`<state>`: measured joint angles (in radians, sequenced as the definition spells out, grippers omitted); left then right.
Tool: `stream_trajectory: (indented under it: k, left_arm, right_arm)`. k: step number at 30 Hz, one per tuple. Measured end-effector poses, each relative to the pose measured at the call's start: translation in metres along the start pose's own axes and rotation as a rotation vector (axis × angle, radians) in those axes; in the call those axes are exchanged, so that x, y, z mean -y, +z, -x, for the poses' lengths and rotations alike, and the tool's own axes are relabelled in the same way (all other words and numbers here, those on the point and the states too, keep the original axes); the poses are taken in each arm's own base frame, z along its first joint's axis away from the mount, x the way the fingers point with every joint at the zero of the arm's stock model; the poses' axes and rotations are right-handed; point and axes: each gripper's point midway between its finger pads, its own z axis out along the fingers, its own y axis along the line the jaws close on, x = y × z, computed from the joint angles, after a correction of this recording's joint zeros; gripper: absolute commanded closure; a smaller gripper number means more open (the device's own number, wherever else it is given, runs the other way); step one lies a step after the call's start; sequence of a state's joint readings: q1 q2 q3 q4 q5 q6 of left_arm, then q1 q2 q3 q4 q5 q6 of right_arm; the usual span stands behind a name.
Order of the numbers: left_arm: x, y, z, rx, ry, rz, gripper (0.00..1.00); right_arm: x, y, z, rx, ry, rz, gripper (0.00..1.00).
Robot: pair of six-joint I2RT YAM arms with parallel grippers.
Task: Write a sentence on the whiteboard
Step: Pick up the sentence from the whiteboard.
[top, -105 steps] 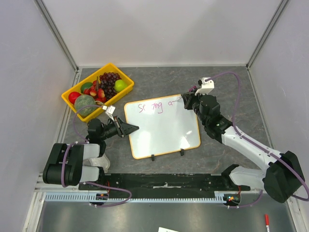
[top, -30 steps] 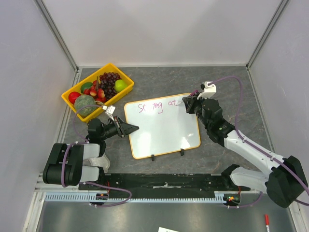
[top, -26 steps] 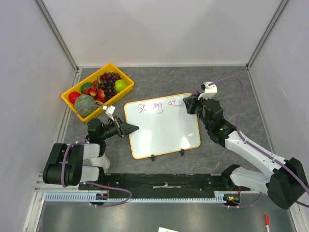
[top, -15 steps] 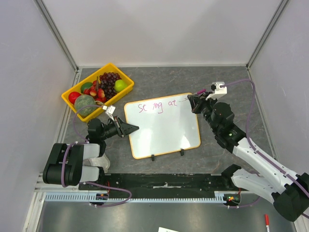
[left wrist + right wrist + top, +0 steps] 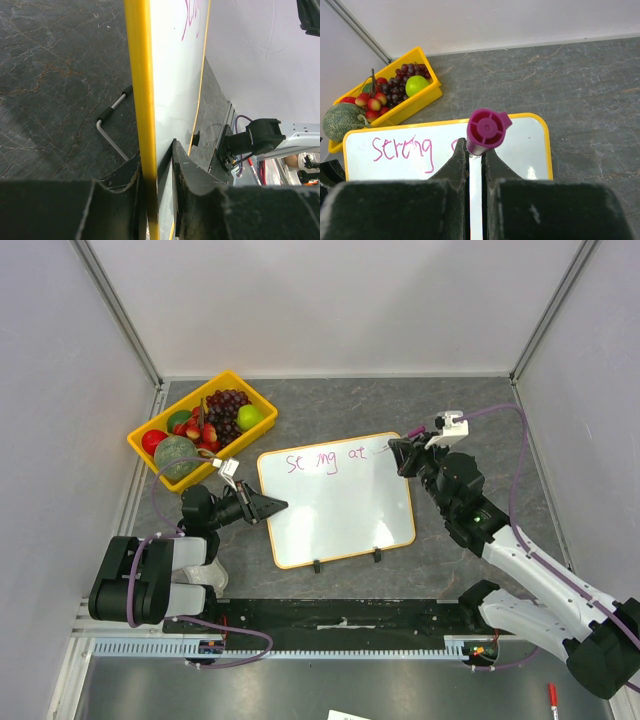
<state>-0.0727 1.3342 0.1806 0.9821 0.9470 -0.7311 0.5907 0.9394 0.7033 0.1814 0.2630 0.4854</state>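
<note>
— Where are we?
— The whiteboard sits on the counter; its sentence reads "Strong at", one line only. Our left fingers pinch its frame, and our right fingers clamp the marker near the top right corner.
— Next?
— We think the tip goes down-left, to start line two.

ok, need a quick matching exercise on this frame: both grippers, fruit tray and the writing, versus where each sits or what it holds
1. left gripper
2. right gripper
3. fruit tray
4. sentence

A. shut on the magenta marker
B. written along the far edge of the whiteboard
C. clamped on the whiteboard's left edge
D. beyond the whiteboard's far-left corner

Pairs: 1-C, 2-A, 3-D, 4-B
</note>
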Motion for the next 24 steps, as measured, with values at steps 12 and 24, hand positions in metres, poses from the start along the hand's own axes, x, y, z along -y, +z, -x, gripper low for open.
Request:
stream_trajectory:
  k: [12, 24]
  left_arm:
    - [0.0, 0.0, 0.0, 0.0, 0.0, 0.0, 0.98]
    - [0.0, 0.0, 0.0, 0.0, 0.0, 0.0, 0.98]
  right_arm:
    - [0.005, -0.002, -0.01, -0.028, -0.021, -0.01, 1.0]
    - [0.007, -0.004, -0.014, -0.033, -0.042, -0.007, 1.0]
